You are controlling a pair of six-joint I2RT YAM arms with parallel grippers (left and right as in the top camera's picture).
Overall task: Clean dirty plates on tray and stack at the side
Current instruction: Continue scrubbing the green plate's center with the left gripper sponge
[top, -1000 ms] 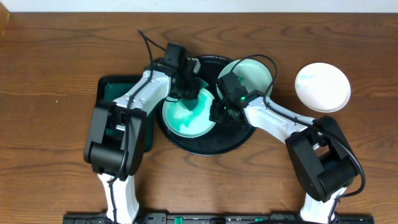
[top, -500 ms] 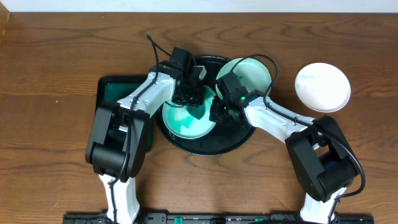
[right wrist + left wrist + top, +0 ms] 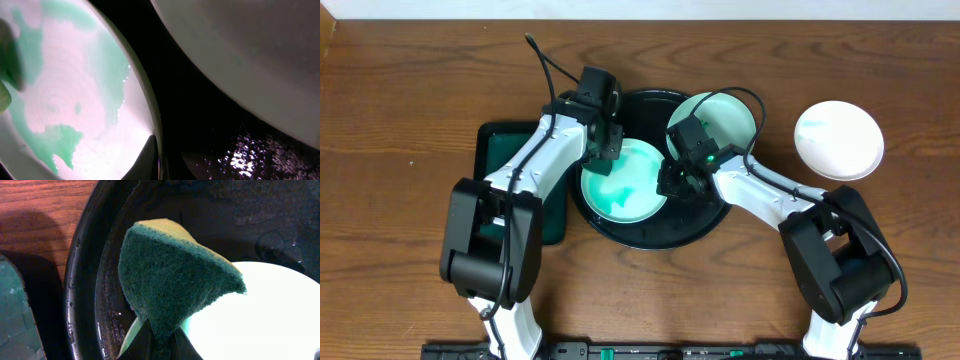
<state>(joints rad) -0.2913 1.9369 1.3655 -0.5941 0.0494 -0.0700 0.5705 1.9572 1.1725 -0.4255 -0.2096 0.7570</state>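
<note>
The round black tray holds two light turquoise plates. The near one is smeared green; it also shows in the right wrist view. The far one has a green smear too. My left gripper is shut on a green-and-yellow sponge at the near plate's far-left rim. My right gripper is shut on that plate's right rim. A white plate lies on the table to the right of the tray.
A dark green rectangular tray lies left of the black tray, under my left arm. The black tray floor is wet. Bare wooden table surrounds everything.
My left gripper drew the sponge back from the middle of the near plate to its far-left rim. The right gripper and the plates stayed put.
</note>
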